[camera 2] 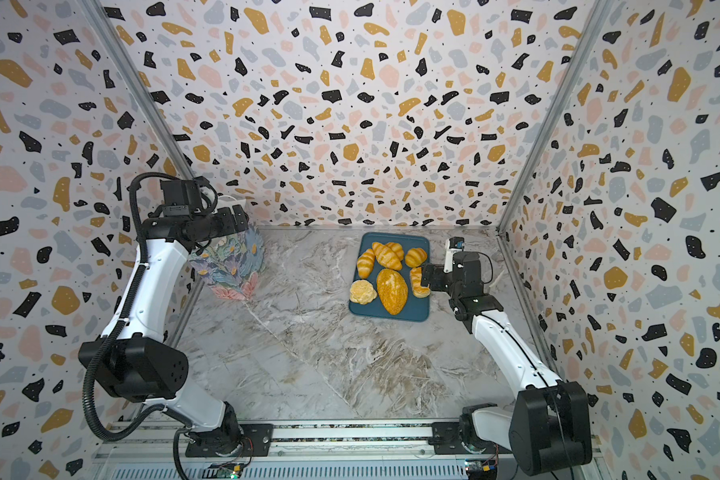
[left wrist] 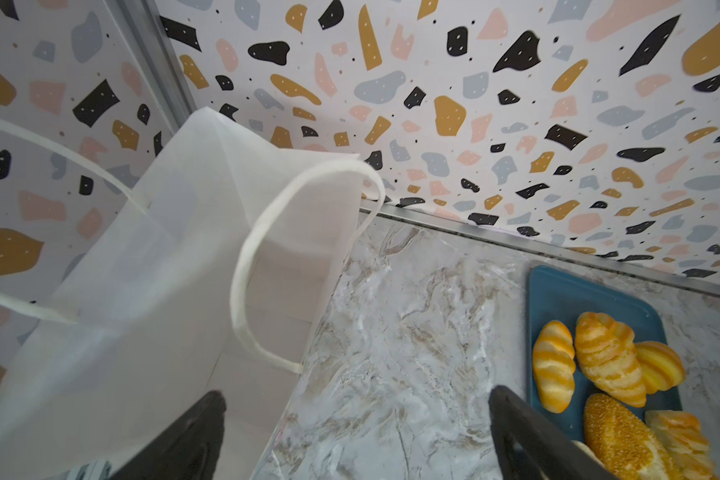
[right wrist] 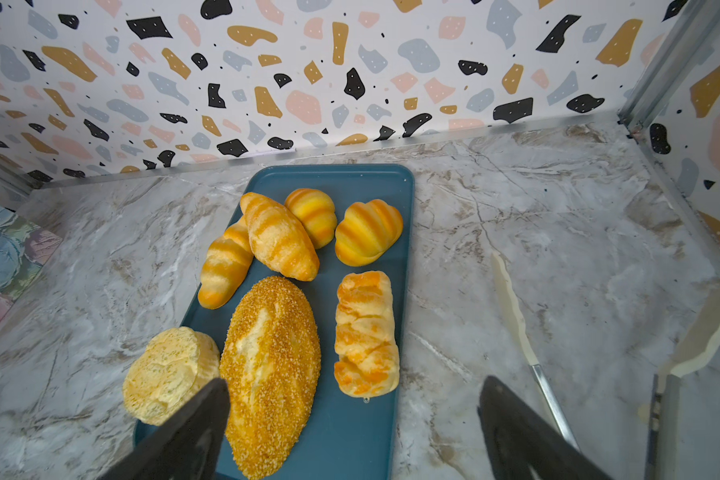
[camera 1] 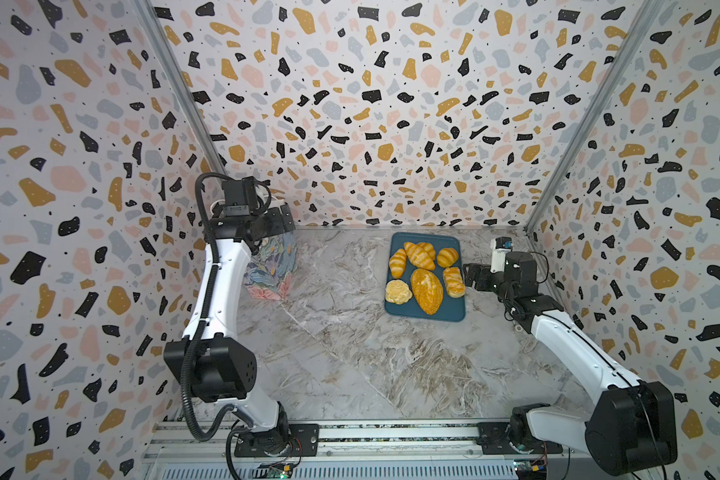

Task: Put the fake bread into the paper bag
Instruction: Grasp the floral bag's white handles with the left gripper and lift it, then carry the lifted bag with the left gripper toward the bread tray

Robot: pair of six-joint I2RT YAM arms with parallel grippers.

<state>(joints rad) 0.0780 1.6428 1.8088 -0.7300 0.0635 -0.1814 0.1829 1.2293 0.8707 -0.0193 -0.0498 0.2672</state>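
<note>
Fake bread (camera 1: 426,291): all seven pieces lie on the blue tray (camera 1: 454,313), right of centre in both top views. None is bagged yet.

Paper bag (camera 1: 272,270): stands left of centre.

Left gripper (left wrist: 358,440): jaws apart, empty. It hangs over the bag's rim, probably to steady the mouth.

Right gripper (right wrist: 350,440): jaws apart, empty. It hovers at the tray's right edge, likely lining up the first pick.

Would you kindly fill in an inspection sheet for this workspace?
Surface: marbled table.
Job's things: seven bread pieces on the blue tray; bag standing back left, mouth open.
Clutter: pale strip on table, right of tray; cannot tell what it is.
Grippers: left gripper open above bag's mouth; right gripper open at tray; both empty.
Cables: black hose along left arm.
Surroundings: speckled walls on three sides.
</note>
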